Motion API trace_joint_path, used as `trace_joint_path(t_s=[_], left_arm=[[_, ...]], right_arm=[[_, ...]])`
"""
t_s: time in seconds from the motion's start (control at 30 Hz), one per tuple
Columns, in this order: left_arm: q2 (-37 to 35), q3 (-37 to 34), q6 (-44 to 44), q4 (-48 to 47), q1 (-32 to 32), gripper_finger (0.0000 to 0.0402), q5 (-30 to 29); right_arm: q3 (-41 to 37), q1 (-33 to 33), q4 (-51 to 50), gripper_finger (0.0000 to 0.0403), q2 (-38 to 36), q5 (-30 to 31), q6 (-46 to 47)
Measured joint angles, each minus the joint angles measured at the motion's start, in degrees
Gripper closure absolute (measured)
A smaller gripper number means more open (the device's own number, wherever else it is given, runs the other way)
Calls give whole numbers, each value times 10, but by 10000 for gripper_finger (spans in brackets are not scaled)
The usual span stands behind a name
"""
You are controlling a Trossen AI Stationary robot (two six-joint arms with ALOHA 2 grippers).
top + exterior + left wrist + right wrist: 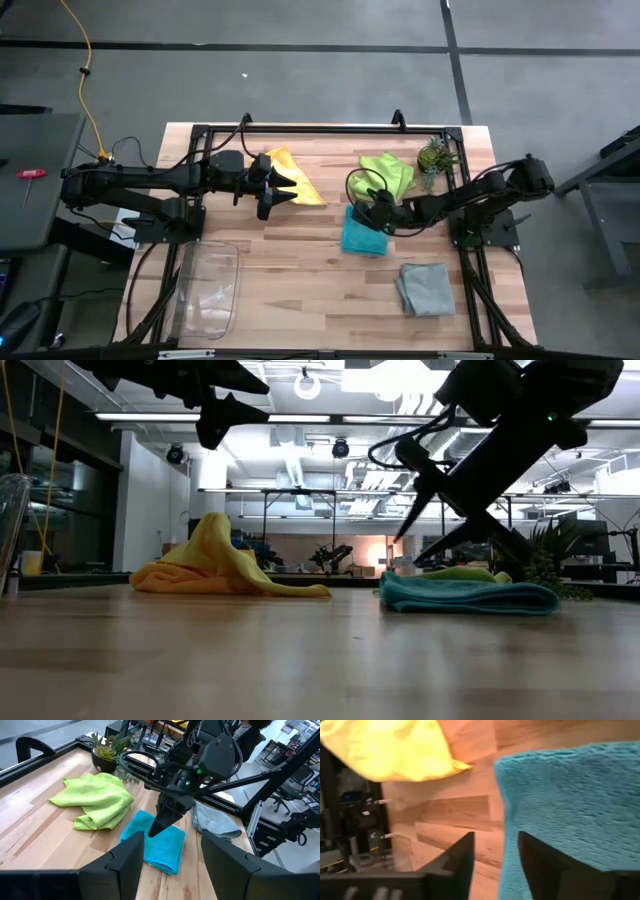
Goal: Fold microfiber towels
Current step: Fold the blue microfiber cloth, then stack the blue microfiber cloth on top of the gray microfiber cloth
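Note:
A folded teal towel (360, 238) lies flat on the table's middle right. My right gripper (408, 550) stands open just over its far left edge (507, 820), slanting down, holding nothing. Whether a fingertip grazes the cloth does not show. A yellow towel (298, 180) lies in a heap at the far middle. Above its near side my left gripper (278, 192) hangs open and empty, well over the table. A lime green towel (386, 172) lies crumpled at the far right. A grey towel (424, 288) lies folded at the near right.
A small spiky plant (435, 155) stands at the far right corner, next to the lime green towel. A clear plastic tray (205, 290) sits at the near left. Bare wood lies between the tray and the teal towel.

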Motion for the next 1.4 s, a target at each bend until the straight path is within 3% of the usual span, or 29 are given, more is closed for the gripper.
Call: trace_joint_path(t_s=[0.13,0.23,0.43,0.53,0.6,1.23,1.4], left_arm=[[0,0,0,0,0,216,0],[0,0,-2,1,0,216,0],[0,0,-7,3,0,216,0],[0,0,-7,3,0,216,-1],[0,0,-7,3,0,216,-3],[0,0,-22,4,-1,216,-32],[0,0,-21,4,-1,216,-32]], right_arm=[[0,-19,9,200,-12,-13,-53],[0,-38,-28,189,-49,-38,-106],[0,-40,-281,188,-141,-70,-120],[0,-19,-408,188,-155,-79,-85],[0,-2,-441,188,-155,-83,-69],[2,30,-285,190,-10,-97,11],[1,30,-288,230,-8,-87,14]])
